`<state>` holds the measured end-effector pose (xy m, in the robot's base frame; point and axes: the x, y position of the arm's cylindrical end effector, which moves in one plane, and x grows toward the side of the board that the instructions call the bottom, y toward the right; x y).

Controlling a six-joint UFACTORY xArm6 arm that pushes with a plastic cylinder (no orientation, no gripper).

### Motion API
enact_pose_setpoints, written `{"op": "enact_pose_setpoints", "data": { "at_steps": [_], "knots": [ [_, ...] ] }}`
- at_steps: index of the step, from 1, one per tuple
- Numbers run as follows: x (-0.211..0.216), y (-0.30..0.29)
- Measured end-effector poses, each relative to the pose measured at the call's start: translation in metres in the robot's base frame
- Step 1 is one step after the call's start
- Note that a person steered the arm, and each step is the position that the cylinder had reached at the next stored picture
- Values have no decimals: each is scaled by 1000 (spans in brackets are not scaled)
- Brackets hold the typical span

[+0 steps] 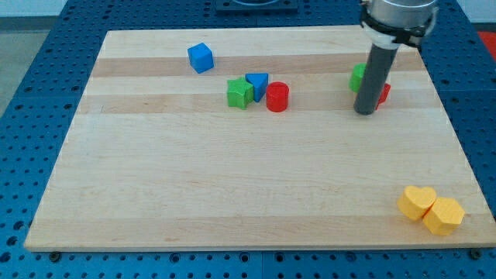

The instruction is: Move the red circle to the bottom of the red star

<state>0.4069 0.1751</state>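
The red circle (277,98), a short red cylinder, stands on the wooden board (232,186) near the top centre, touching a blue triangle block (257,83). A red block (383,94), most likely the red star, shows only as a sliver at the view's top right, behind my rod. My tip (365,112) rests on the board just left of and below that red block, far to the right of the red circle. A green block (357,77) is partly hidden behind the rod.
A green block (239,93) sits left of the blue triangle. A blue cube (200,57) lies at the top left. Two yellow blocks, a heart (417,201) and a hexagon-like one (443,215), touch at the bottom right corner.
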Motion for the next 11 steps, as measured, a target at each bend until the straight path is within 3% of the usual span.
{"op": "enact_pose_setpoints", "data": {
  "at_steps": [1,2,4,6,8,11],
  "knots": [
    [5,-3],
    [20,-43],
    [24,-159],
    [-22,-166],
    [-27,-164],
    [-70,-161]
  ]
}}
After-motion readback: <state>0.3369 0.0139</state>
